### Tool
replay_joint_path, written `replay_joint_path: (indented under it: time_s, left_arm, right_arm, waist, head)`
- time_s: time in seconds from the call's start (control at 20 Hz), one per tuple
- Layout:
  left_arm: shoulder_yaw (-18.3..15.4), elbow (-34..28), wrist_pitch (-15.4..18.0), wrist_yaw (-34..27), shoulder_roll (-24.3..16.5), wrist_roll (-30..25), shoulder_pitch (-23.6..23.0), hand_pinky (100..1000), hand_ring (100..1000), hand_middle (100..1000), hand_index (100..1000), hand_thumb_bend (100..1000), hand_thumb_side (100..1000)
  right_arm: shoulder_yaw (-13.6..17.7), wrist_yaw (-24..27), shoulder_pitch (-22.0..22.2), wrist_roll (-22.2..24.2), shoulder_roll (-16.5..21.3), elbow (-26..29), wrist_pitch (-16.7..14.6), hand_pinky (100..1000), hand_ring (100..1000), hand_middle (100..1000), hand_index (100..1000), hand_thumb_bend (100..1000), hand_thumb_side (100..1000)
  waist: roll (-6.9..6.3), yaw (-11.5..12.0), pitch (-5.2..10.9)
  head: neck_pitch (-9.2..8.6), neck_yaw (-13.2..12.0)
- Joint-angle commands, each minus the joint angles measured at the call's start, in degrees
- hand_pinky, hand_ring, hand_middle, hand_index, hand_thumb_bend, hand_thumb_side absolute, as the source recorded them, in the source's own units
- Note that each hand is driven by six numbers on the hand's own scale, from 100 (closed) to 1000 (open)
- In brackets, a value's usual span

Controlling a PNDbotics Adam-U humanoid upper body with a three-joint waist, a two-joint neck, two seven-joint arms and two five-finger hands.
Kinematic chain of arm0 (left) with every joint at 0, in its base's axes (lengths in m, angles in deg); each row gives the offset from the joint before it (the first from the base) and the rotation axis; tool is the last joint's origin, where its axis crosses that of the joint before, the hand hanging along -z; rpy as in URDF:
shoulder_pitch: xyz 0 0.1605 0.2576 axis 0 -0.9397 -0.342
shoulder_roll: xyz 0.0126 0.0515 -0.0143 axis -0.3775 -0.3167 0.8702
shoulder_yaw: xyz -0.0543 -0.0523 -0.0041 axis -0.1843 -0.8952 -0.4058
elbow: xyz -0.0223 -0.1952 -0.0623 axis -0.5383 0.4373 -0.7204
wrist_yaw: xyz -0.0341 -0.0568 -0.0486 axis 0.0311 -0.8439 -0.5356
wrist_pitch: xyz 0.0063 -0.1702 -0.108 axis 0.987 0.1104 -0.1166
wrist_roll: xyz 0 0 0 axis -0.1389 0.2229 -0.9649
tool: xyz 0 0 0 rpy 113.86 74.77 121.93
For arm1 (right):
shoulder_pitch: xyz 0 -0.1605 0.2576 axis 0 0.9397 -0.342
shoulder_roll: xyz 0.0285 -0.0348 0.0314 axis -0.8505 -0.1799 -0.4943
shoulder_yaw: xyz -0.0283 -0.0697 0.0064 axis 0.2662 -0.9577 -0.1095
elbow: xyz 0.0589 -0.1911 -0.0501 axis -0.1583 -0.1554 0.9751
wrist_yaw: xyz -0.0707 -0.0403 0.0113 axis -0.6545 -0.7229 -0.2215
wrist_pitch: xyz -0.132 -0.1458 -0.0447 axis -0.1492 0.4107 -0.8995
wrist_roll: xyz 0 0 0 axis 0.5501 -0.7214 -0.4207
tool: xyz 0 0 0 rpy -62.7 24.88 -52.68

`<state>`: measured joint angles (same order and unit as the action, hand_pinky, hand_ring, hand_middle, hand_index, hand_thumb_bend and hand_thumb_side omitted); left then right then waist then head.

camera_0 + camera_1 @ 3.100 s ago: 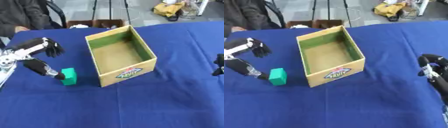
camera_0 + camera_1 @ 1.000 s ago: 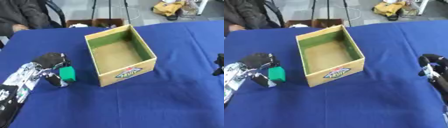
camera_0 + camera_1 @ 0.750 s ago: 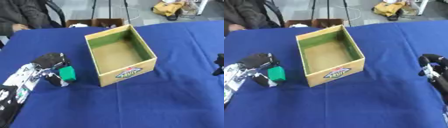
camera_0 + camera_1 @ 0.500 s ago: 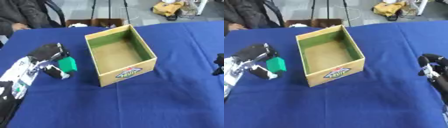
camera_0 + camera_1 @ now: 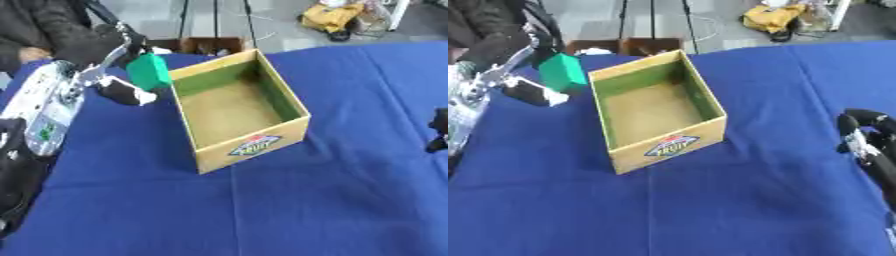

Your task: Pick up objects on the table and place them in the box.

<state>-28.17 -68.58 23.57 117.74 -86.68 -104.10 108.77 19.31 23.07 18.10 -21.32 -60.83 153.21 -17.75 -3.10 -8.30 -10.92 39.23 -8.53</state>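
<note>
Blue table [image 5: 289, 210], left hand [image 5: 122, 65] seemingly gripping green block [image 5: 150, 70]

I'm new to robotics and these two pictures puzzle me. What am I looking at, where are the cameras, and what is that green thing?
Both pictures come from one stereo camera in a humanoid robot's head, looking down at its work: one from the left eye, one from the right, taken at the same moment. A person steers the robot. Its left hand comes in from the left side and holds a green block in the air, just left of the box and near its far left corner. The cardboard box stands open on a table covered with a blue cloth; nothing shows inside it. The right hand rests idle at the right edge, fingers curled, holding nothing. The job is to put objects into the box.
</note>
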Motion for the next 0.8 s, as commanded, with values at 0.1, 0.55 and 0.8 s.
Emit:
replay_joint_path:
  time_s: [0.1,0.55,0.8]
  left_arm:
    - [0.4,7.0,1.3,2.5,2.5,1.2,4.7,472,361,270,409,302,240]
    - [0.6,19.0,3.2,6.5,8.5,6.1,9.5,480,370,279,426,295,281]
    - [1.6,20.8,5.0,5.4,9.9,6.1,9.0,503,403,321,469,361,344]
  right_arm:
    - [-0.2,0.3,-0.9,0.5,0.6,0.4,-0.1,482,430,577,752,410,609]
    - [-0.7,0.3,-1.5,1.2,0.4,0.4,-0.1,482,429,576,751,413,606]
    - [-0.7,0.3,-1.6,1.3,0.3,0.4,-0.1,482,429,576,751,414,606]
  waist:
    - [-0.05,-0.6,0.69]
    - [-0.41,-2.2,-0.12]
    - [-0.37,-2.3,-0.36]
  head:
    - [-0.35,-0.8]
    - [-0.67,-1.9]
    - [-0.70,-1.9]
